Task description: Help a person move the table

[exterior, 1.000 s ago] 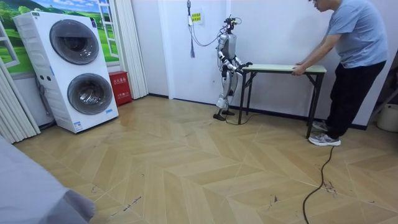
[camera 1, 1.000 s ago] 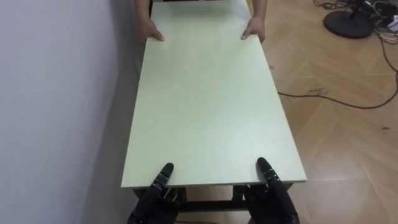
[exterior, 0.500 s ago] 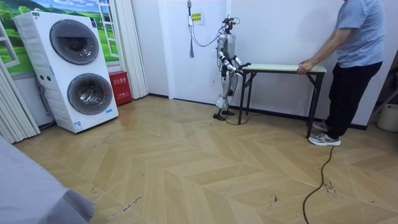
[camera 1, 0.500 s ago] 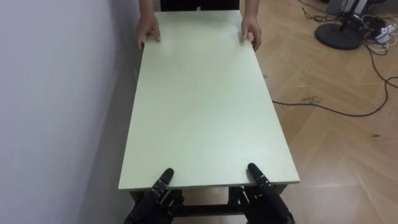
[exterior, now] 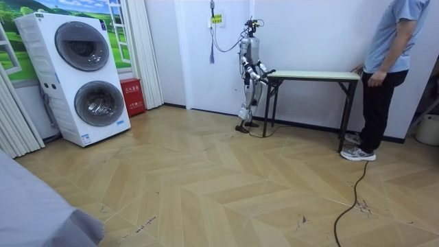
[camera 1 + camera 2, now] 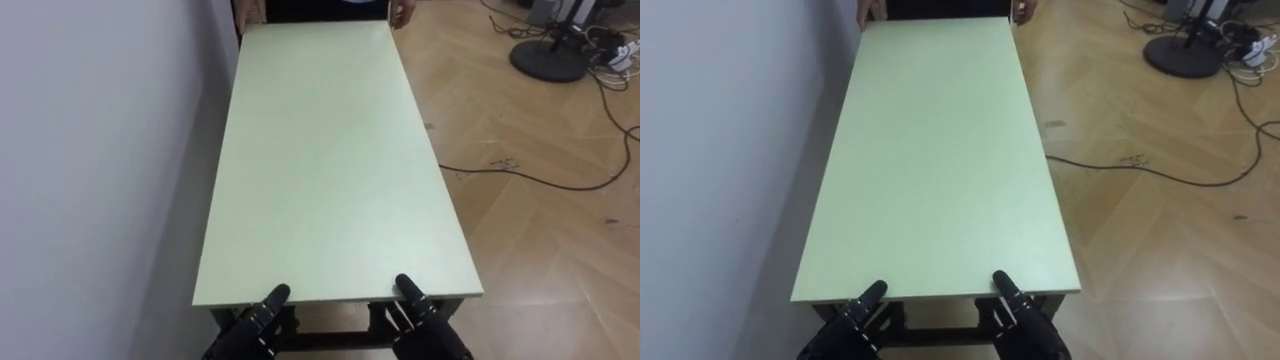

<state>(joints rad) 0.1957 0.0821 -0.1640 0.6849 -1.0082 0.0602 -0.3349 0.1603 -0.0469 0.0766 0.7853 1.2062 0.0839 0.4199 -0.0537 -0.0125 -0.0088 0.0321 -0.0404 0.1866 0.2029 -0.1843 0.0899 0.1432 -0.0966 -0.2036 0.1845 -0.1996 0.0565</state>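
Left robot hand (image 6: 250, 325) and right robot hand (image 6: 428, 325) came up from below at the near short edge of the pale green surface (image 6: 325, 170), one toward each corner, both reaching that edge. What lay underneath was hidden, so I could not tell whether either was clamped on it. The long surface stood on dark legs, close along the white wall (image 6: 90, 150) on the robot's left, with wooden floor (image 6: 540, 250) on its other side. A person (image 5: 387, 48) stood at the far end, the person's hands (image 6: 401, 12) by the two far corners. Seen from across the room, the robot stood upright at the end nearer the washer and dryer stack (image 5: 82, 75). A dark cable (image 6: 540, 180) snaked over the floor near a round stand base (image 6: 548, 58).
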